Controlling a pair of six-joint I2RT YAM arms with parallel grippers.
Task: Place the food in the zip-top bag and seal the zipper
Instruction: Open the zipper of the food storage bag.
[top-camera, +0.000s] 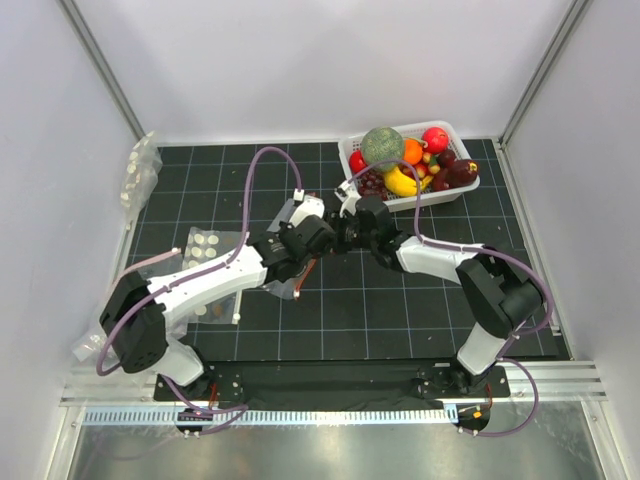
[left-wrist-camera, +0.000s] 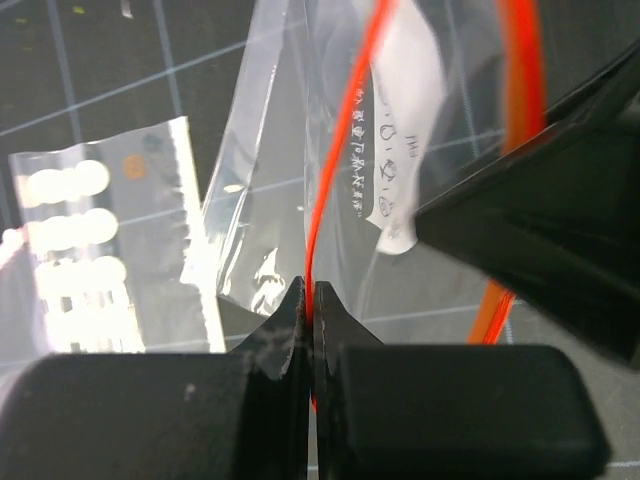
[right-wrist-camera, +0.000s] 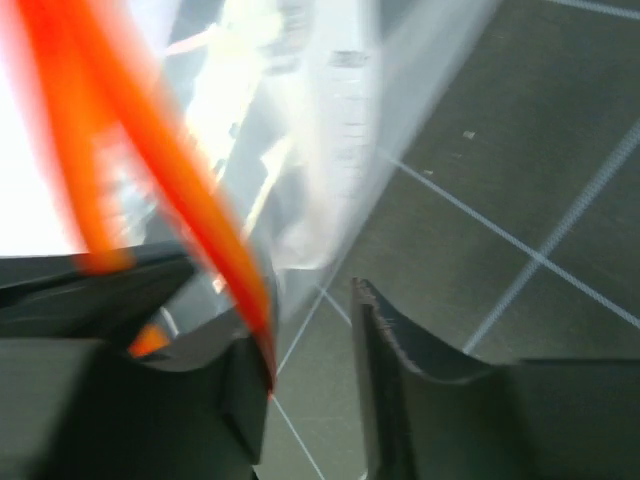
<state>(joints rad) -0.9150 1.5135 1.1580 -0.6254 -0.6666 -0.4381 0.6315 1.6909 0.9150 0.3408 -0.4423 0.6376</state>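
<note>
Pinching zipper, left jaws; zip-top bag contents unclear.

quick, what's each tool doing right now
left tool: closed on the red-orange zipper strip of the clear plastic bag
right tool: open, gripping nothing

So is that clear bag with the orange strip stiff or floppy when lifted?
Probably floppy: the clear bag creases and folds near the shut left pincer. Likely light and slippery: thin, glossy film. Its orange strip curves, so hardly rigid.
</note>
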